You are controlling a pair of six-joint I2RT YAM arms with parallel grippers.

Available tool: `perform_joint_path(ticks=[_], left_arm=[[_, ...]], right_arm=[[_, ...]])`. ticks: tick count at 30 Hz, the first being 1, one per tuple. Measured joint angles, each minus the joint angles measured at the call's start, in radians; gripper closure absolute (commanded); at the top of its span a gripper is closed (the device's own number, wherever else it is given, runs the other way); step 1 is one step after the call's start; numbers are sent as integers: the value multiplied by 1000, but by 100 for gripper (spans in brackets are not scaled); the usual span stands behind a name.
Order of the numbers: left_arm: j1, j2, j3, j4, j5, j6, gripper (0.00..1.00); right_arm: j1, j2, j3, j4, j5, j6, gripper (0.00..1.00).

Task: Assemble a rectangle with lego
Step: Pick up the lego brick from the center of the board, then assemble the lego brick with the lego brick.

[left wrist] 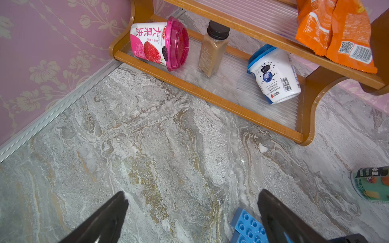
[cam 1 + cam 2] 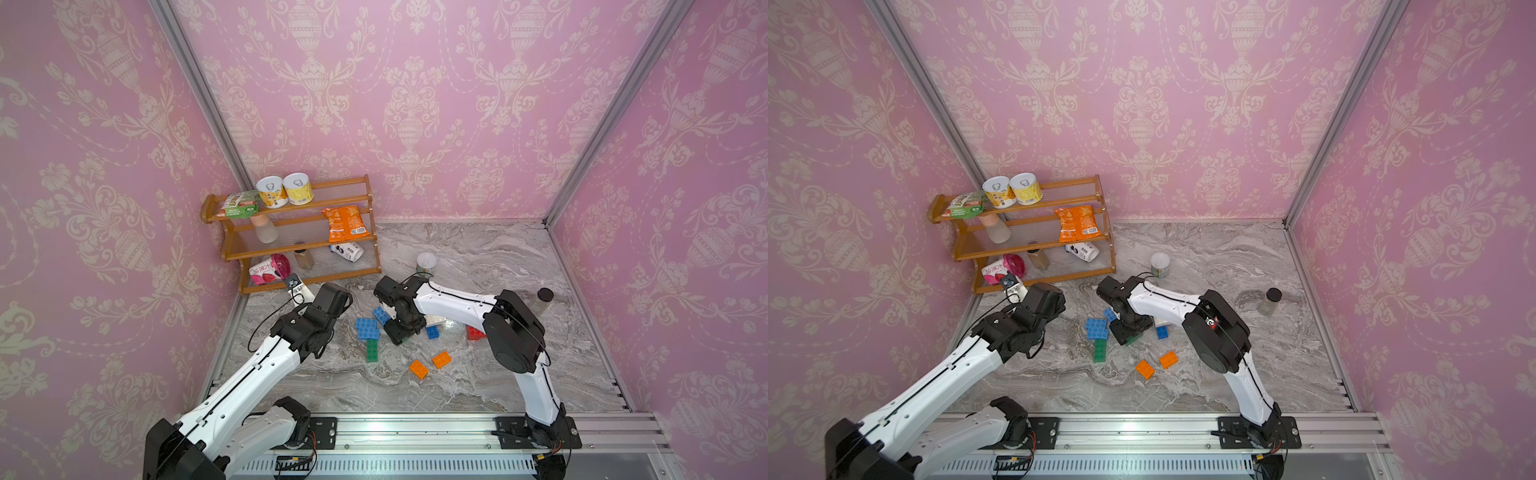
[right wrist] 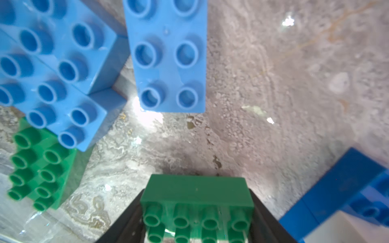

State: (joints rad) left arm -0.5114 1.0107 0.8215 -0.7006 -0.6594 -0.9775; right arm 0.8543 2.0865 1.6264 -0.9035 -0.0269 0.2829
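Lego lies mid-table in both top views: two joined blue bricks, a green brick touching them, a tilted blue brick, a small blue one, a red one and two orange ones. My right gripper points down beside the blue pair, shut on the ends of a green eight-stud brick just above the marble. My left gripper hangs open over bare marble in front of the shelf, with a blue brick by one finger.
A wooden shelf with snack packets, tins and cups fills the back left corner. A white-lidded cup stands behind the right wrist and a dark-capped bottle at the right. Pink walls close three sides.
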Motion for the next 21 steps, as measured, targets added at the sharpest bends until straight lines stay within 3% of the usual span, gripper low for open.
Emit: perform_joint_path(ticks=[9, 15, 21], left_arm=[[0, 44, -7, 52, 52, 23, 1], [1, 83, -7, 83, 90, 37, 1], [1, 97, -7, 103, 117, 38, 1]], right_arm=[[-152, -192, -1, 13, 40, 43, 51], [-232, -170, -2, 28, 52, 16, 51], [-246, -110, -2, 34, 42, -25, 50]])
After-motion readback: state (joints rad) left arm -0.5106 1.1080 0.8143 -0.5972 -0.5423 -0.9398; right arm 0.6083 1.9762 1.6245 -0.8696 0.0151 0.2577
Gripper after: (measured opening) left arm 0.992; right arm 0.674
